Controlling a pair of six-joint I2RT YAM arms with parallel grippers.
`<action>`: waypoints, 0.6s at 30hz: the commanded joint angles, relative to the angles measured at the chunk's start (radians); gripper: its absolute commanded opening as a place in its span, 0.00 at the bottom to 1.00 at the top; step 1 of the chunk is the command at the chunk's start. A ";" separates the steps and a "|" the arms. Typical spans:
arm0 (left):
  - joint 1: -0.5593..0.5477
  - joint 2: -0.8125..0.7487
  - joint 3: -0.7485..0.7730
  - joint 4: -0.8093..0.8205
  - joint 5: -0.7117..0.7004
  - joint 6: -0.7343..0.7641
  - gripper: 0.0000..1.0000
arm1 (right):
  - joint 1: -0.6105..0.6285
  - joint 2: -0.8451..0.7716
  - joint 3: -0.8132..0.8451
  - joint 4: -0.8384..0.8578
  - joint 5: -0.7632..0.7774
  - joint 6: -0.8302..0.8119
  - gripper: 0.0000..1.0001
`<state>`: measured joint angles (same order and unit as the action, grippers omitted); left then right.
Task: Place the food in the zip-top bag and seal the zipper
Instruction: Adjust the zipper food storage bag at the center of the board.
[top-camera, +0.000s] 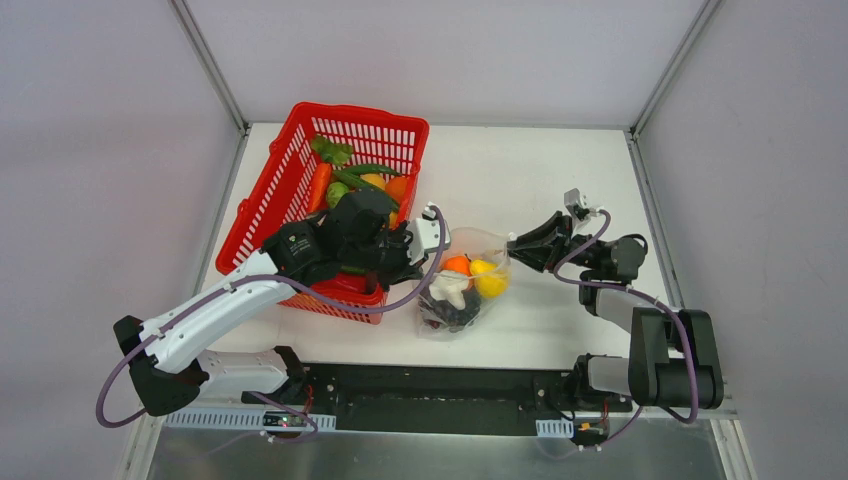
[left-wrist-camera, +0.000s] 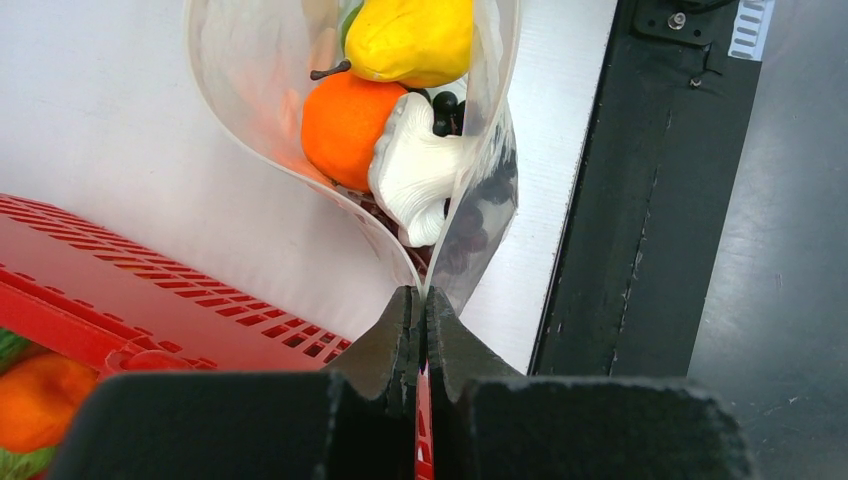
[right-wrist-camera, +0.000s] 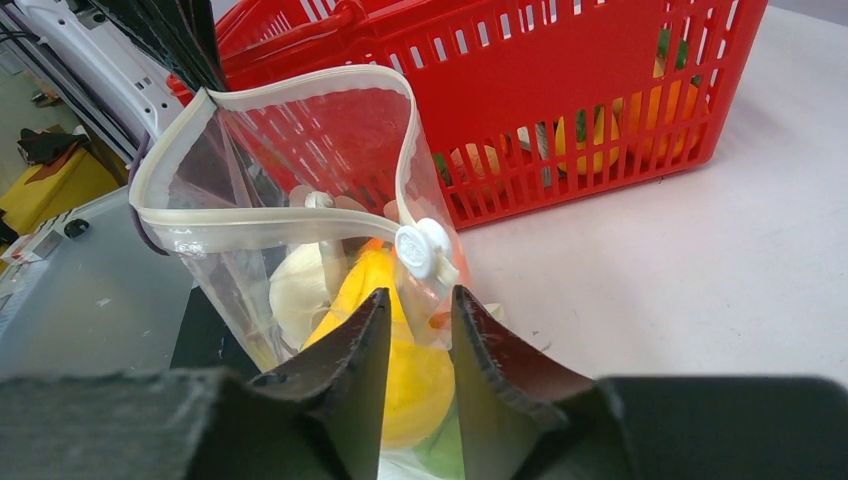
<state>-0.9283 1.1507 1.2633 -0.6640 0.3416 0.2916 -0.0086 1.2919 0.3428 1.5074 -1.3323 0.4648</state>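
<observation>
The clear zip-top bag (top-camera: 468, 243) lies beside the basket with its mouth open. It holds an orange ball (left-wrist-camera: 345, 125), a yellow pear (left-wrist-camera: 410, 40), white garlic (left-wrist-camera: 415, 165) and dark grapes (left-wrist-camera: 470, 225). My left gripper (left-wrist-camera: 421, 298) is shut on the left end of the bag's mouth, and it also shows in the top view (top-camera: 438, 243). My right gripper (right-wrist-camera: 420, 302) is open, its tips on either side of the bag's right end, just below the white slider (right-wrist-camera: 422, 245) on the zipper (right-wrist-camera: 270, 215). In the top view the right gripper (top-camera: 512, 243) touches the bag's right end.
The red mesh basket (top-camera: 290, 180) stands at the left and holds more toy produce, with an orange piece (top-camera: 318, 185) and green pieces (top-camera: 330, 150). It sits close behind the bag in the right wrist view (right-wrist-camera: 600, 80). The black base rail (top-camera: 440, 385) runs along the near edge.
</observation>
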 joint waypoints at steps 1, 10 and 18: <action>0.010 -0.032 0.005 0.017 0.044 0.019 0.00 | 0.007 -0.011 0.011 0.218 0.014 -0.041 0.25; 0.016 -0.056 -0.014 0.008 0.043 0.018 0.00 | 0.005 -0.002 0.027 0.216 0.037 -0.009 0.00; 0.031 -0.126 -0.064 -0.023 0.007 0.012 0.00 | -0.104 -0.077 0.042 0.161 0.123 0.059 0.00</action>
<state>-0.9142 1.0893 1.2213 -0.6792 0.3424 0.2985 -0.0582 1.2804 0.3428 1.5055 -1.2613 0.4984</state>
